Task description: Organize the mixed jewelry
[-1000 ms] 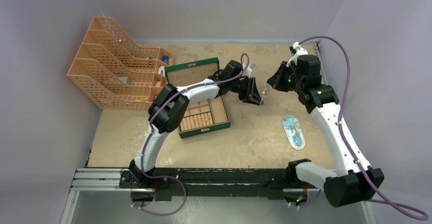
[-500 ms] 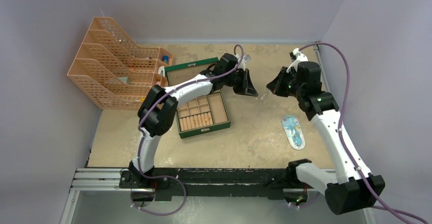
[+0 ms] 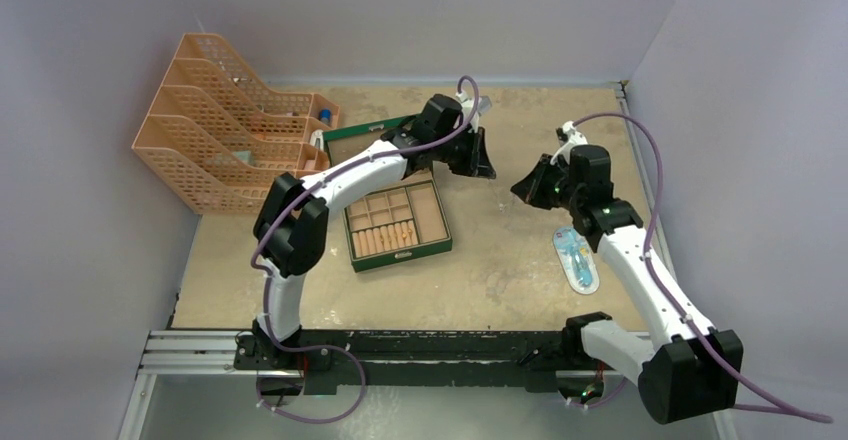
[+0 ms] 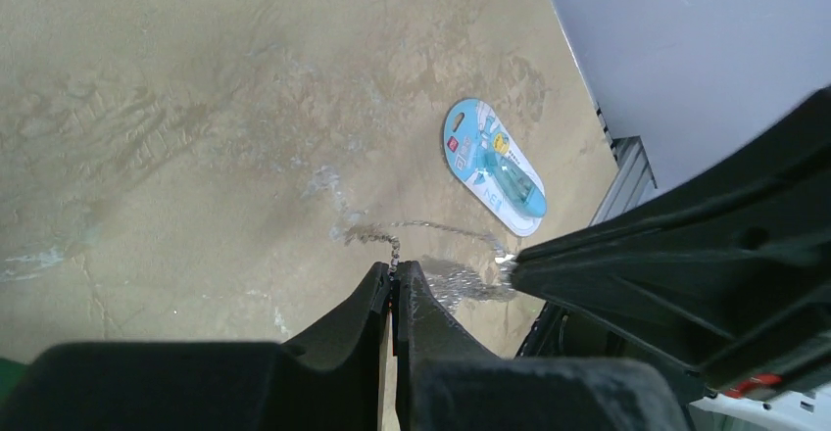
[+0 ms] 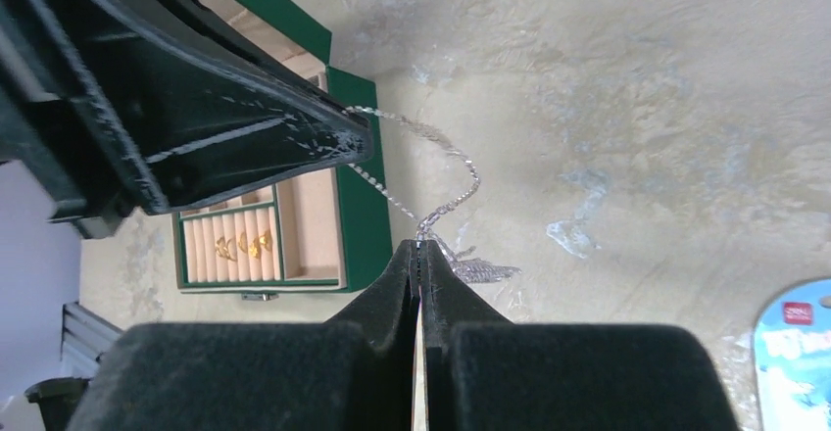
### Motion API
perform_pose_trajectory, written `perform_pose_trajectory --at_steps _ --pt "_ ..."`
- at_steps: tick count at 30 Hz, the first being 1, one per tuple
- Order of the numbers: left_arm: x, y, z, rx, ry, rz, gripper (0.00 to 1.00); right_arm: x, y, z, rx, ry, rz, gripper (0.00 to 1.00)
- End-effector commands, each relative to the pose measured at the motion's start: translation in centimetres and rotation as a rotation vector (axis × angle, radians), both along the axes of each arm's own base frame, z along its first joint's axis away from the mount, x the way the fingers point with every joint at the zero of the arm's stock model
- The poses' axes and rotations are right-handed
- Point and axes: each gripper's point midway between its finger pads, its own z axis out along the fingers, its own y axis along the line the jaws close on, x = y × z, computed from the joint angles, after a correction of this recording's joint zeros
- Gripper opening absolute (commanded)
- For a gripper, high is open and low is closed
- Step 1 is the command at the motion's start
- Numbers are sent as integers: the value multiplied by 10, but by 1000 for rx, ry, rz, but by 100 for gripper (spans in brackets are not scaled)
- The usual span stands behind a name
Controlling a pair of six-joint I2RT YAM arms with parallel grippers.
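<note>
We see our left gripper (image 4: 394,282) and right gripper (image 5: 419,253) both pinched tight on the silver chain (image 4: 395,253), which hangs slack between their tips over the table (image 4: 176,108).

1. silver chain (image 5: 474,172): thin, glittery. Pinched at 1 point by the closed left gripper (image 4: 394,272) and at another by the closed right gripper (image 5: 419,250). Slack loop strung between them above the table (image 5: 637,108), with a tangled bunch just beside the right gripper's tip.
2. gold rings (image 5: 241,245): 3 showing, tiny, seated side by side in the slotted section of the green box (image 5: 353,206).
</note>
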Motion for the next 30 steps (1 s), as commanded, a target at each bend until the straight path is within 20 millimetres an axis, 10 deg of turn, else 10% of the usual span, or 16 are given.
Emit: perform_pose_trajectory --at_steps 1,16,21,30 --pt "1 5 56 -26 -182 -72 0 10 21 6 117 -78 56 1" --pt "-13 15 95 -36 -276 -171 0 12 40 -31 149 -87 147 18" --pt "-9 20 105 -36 -304 -174 0 15 38 -13 141 -167 143 41" --pt "11 40 131 -45 -343 -135 0 34 36 26 110 -374 125 44"
